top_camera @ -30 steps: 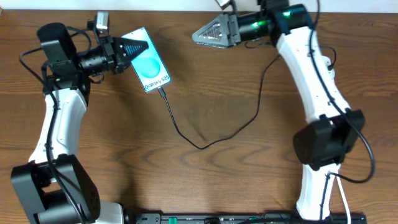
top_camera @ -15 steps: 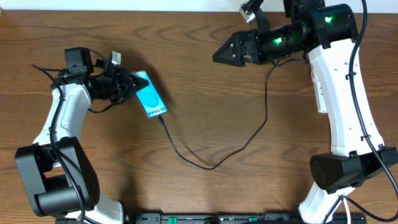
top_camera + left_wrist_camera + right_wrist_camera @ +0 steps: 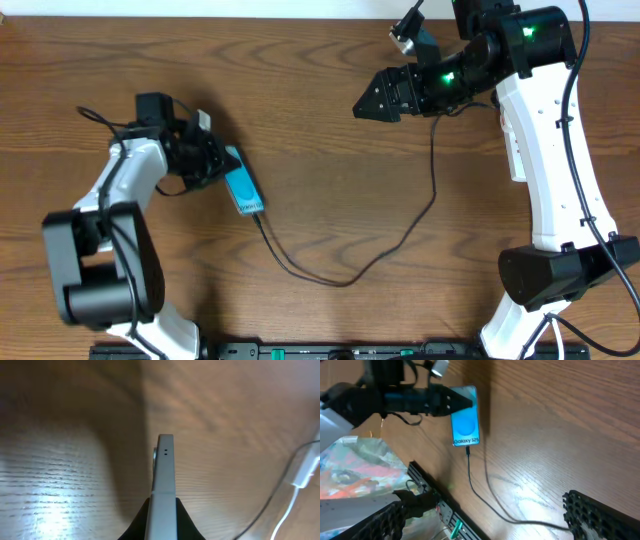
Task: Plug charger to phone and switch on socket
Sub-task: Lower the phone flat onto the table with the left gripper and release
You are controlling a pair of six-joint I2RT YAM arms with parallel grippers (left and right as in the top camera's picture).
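Phone [image 3: 244, 188] is clamped edge-up in left jaws, long axis toward near edge of bench [image 3: 330, 200]; charger [image 3: 469, 467] is seated there (apparently). Right jaws, apart, are farther; socket unseen.

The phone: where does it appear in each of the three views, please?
Overhead: the phone, left of centre.
Left wrist: the phone, bottom centre, seen edge-on.
Right wrist: the phone, upper left, screen towards the camera.
Shared landmark: the left pincer, shut on the phone's end in all three views.
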